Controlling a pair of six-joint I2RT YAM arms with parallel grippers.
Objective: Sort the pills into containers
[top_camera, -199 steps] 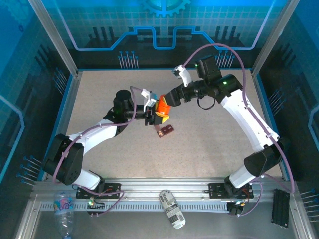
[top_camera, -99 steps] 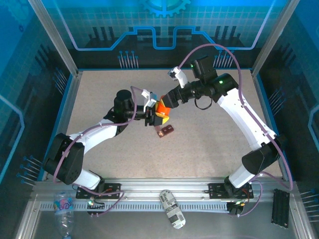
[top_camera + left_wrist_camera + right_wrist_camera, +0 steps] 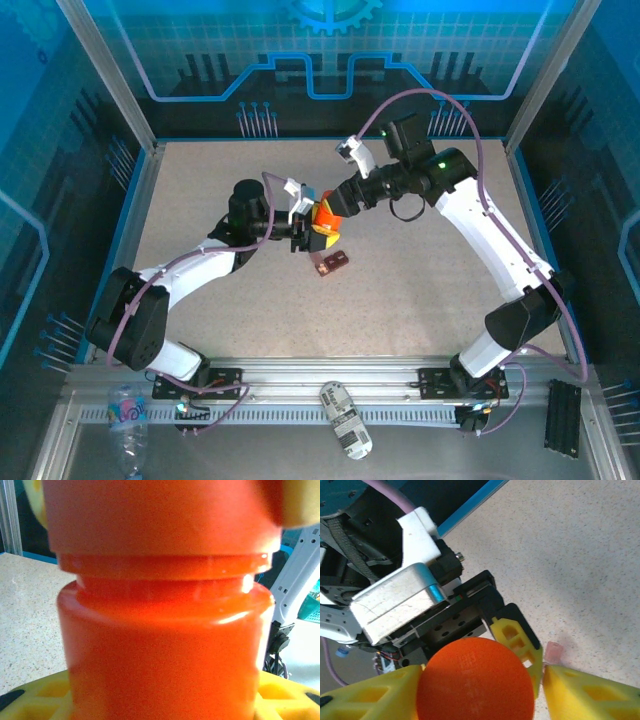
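Tray [image 3: 333, 263] near jaws, apart from bottle [image 3: 325, 218]

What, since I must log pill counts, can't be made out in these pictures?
- Top view: the tray's compartments are too small to show any pills.
- Left wrist view: the orange bottle is close and blurred; its contents can't be told.
- Right wrist view: the cap hides the bottle's body; the bottom edge cuts off the fingers of the right hand, so its grip on the cap is unclear.
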